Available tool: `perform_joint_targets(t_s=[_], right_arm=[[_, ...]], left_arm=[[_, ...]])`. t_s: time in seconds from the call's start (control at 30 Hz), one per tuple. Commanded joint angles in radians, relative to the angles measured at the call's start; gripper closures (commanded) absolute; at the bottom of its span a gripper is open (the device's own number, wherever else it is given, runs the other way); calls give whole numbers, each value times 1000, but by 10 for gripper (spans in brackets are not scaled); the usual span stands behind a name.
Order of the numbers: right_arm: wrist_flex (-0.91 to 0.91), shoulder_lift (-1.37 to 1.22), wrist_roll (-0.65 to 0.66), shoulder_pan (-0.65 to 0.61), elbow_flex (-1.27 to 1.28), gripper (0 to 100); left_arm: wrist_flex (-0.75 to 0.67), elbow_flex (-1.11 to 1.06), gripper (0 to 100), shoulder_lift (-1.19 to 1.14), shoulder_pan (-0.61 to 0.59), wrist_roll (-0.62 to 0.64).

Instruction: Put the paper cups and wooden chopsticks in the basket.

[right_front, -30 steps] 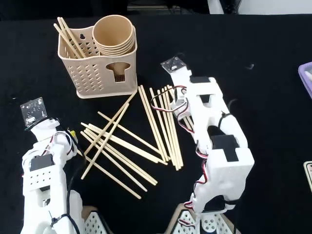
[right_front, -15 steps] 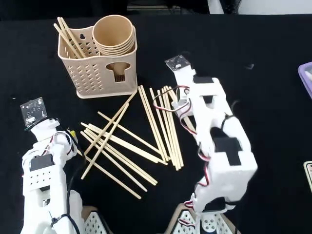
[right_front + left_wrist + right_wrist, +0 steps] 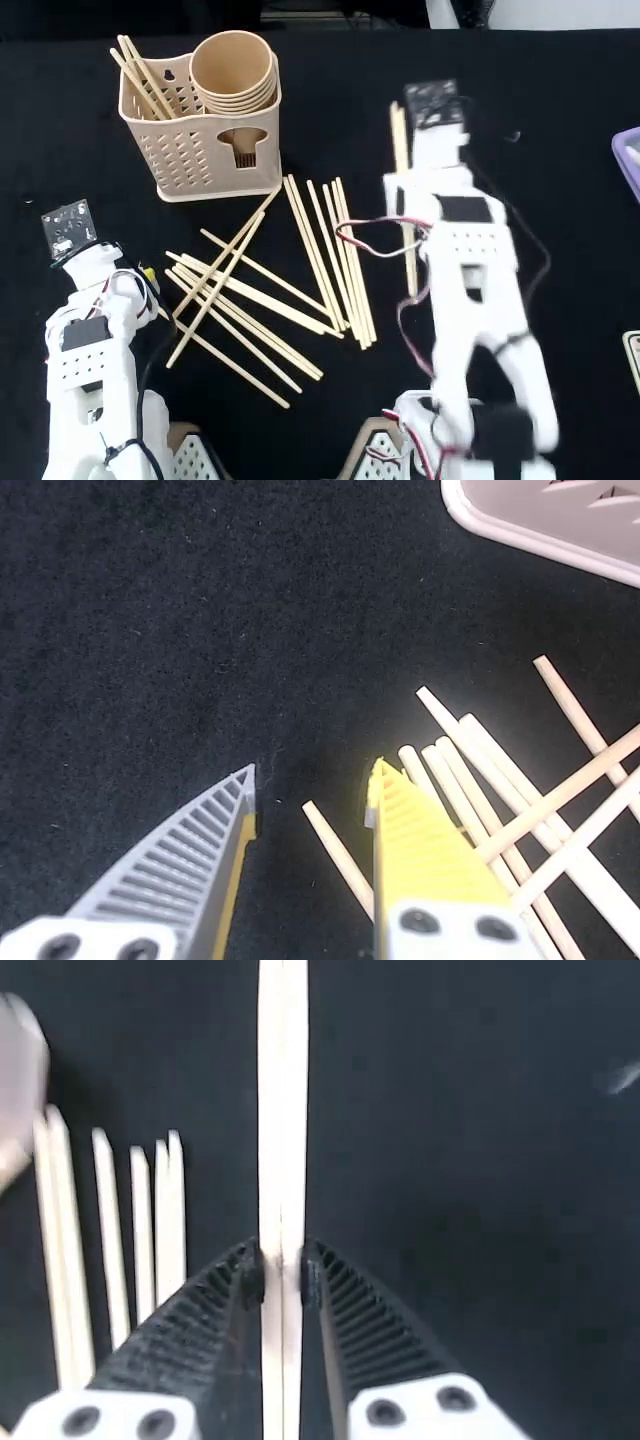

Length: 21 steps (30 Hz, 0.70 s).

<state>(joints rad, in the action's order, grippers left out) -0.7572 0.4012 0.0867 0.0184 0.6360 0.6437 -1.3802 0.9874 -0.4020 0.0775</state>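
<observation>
A beige slotted basket (image 3: 200, 150) stands at the back left, with stacked paper cups (image 3: 232, 65) and a few wooden chopsticks (image 3: 140, 75) inside. Many loose chopsticks (image 3: 255, 300) lie crossed on the black table in front of it, and a straighter row of chopsticks (image 3: 335, 250) lies beside them. My right gripper (image 3: 282, 1265) is shut on a pair of chopsticks (image 3: 282, 1110), which shows along the right arm (image 3: 455, 230) as the held pair (image 3: 400, 140), lifted right of the row. My left gripper (image 3: 313, 770) is open low over the ends of the chopsticks (image 3: 450, 770) near the pile's left side.
A purple container (image 3: 628, 155) sits at the right edge of the table. The basket's rim (image 3: 540, 530) lies some way ahead of the left gripper. The left arm's body (image 3: 90, 360) occupies the front left corner.
The right arm has risen almost straight up, lifting a pair of chopsticks away from the row. The left arm has stayed put.
</observation>
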Motion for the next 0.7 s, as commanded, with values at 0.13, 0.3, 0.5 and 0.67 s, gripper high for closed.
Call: perform_joint_targets(t_s=[0.13, 0.3, 0.5, 0.67], right_arm=[[34, 371, -63, -110, -15, 988], [34, 578, -68, -273, -81, 988], [235, 647, -68, -546, -153, 987], [612, 532, -61, -690, -116, 987]], left_arm=[[-14, 8, 812, 17, 1, -2], [-14, 8, 812, 17, -1, -2], [-14, 8, 812, 17, -4, -2], [-14, 8, 812, 17, -5, -2]])
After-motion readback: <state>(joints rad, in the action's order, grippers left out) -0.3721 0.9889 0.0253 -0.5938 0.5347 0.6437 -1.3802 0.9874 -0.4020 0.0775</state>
